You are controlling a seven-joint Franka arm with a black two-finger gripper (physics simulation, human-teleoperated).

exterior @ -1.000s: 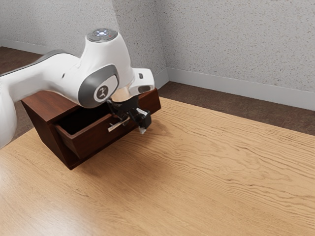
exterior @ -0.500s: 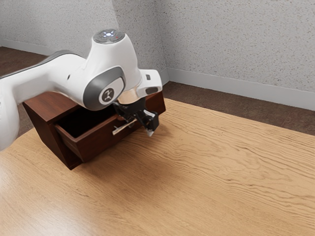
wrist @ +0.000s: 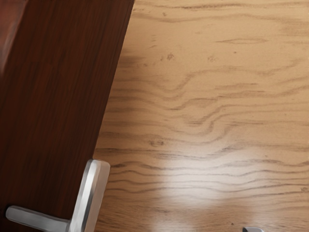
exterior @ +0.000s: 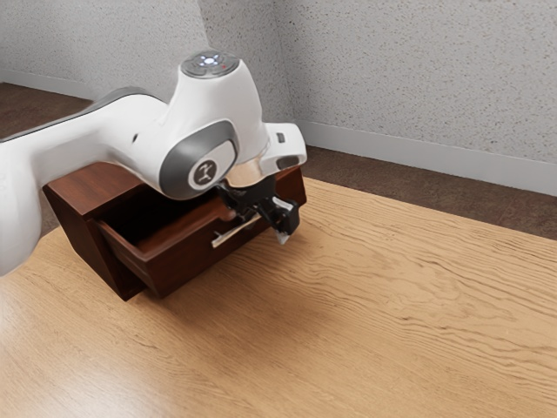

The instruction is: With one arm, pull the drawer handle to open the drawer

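Over the last second the drawer (exterior: pixel 178 252) has slid further out of its cabinet (exterior: pixel 78 187) toward the exterior view's right, so it stands partly open and the pull is working. The arm reaches over the cabinet from the left, wrist bent down, with the claw (exterior: pixel 280 218) at the far end of the handle (exterior: pixel 237 232). Whether the claw is clamped on the handle cannot be told.

No words, numbers or brand names are showing legibly anywhere in either view. A small white emblem (exterior: pixel 206 171) is sitting on the grey round cap (exterior: pixel 193 157) of the arm (exterior: pixel 104 148) at its joint, but it is reading as a bare mark rather than as letters.
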